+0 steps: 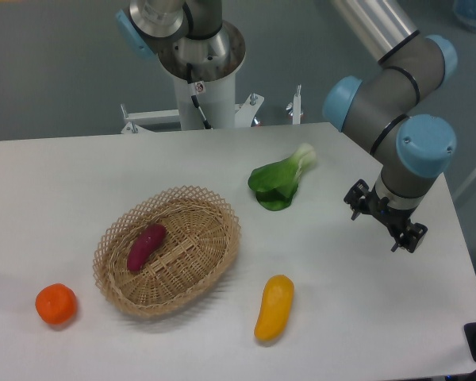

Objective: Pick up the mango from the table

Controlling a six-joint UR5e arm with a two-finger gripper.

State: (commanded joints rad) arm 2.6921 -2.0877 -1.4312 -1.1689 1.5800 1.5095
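Presently the mango lay free on the table, at seven o'clock from the gripper, which was open.

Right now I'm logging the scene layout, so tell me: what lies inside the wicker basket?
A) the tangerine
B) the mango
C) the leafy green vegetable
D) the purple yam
D: the purple yam lies inside the wicker basket, while the mango rests on the table to the basket's right, the tangerine to its left, and the leafy green vegetable beyond it.
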